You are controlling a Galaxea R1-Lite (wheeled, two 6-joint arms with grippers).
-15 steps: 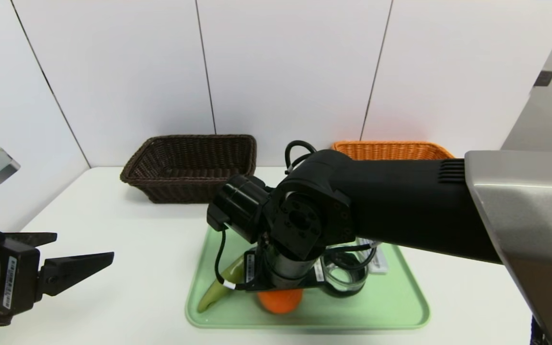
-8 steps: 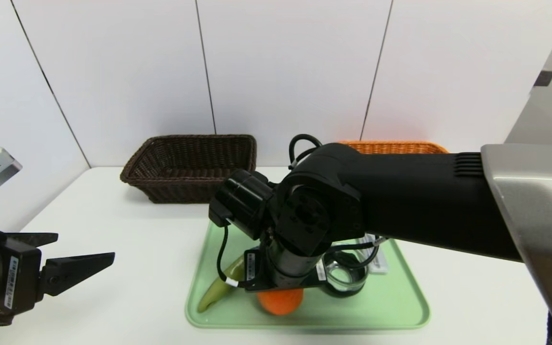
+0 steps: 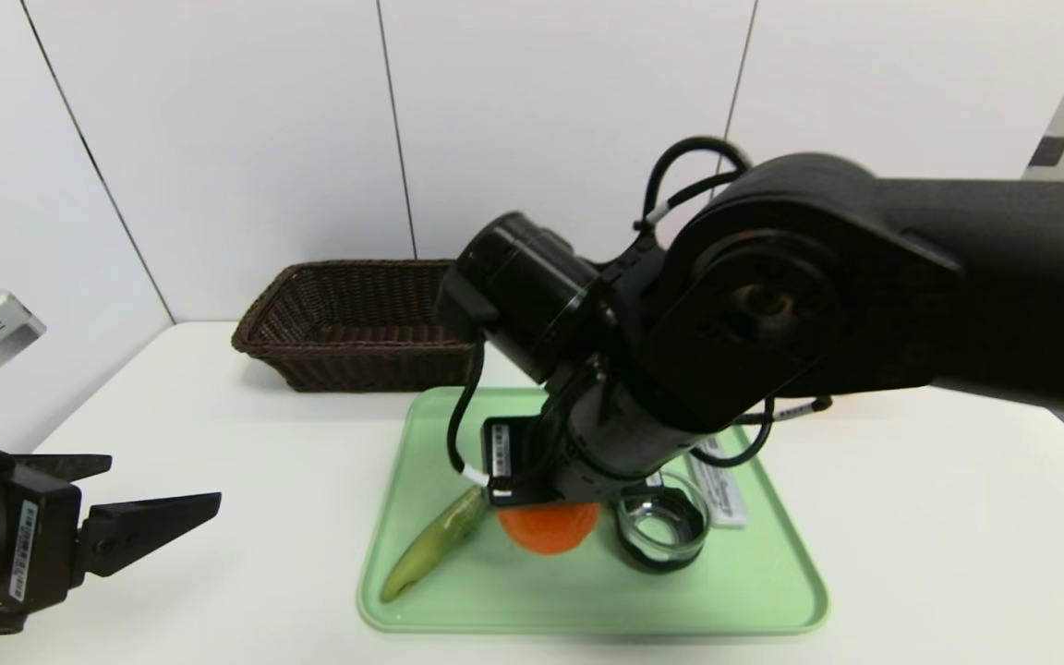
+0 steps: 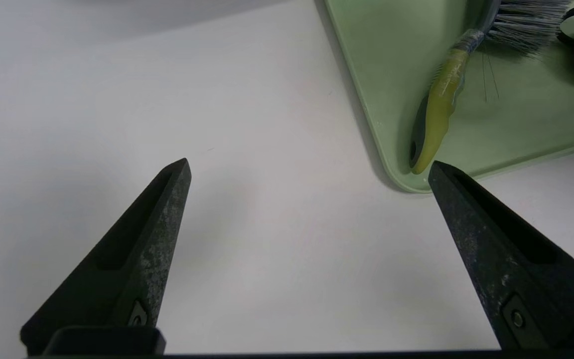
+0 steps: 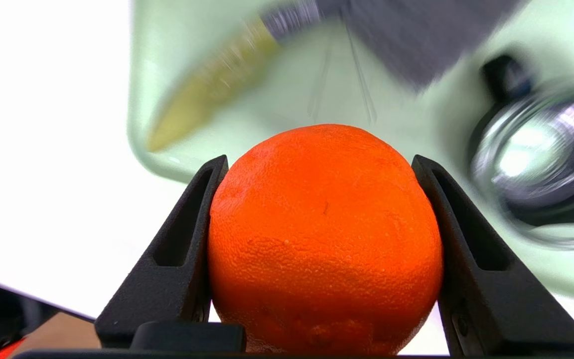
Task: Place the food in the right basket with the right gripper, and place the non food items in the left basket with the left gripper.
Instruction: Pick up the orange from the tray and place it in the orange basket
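White tabletop (image 3: pixel 218 416) carries a pale green plastic tray (image 3: pixel 754 591), with a dark brown wicker basket (image 3: pixel 356 323) behind it. Above the tray, the right hand (image 5: pixel 319 164) grips a round, bright orange fruit (image 5: pixel 324 239) with dimpled skin, one finger on each side. The left hand (image 4: pixel 309 169) hovers wide open and empty beside the tray.

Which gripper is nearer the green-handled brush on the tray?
Right. The right gripper holds the orange just above the brush; the left gripper hangs open off the tray's corner.
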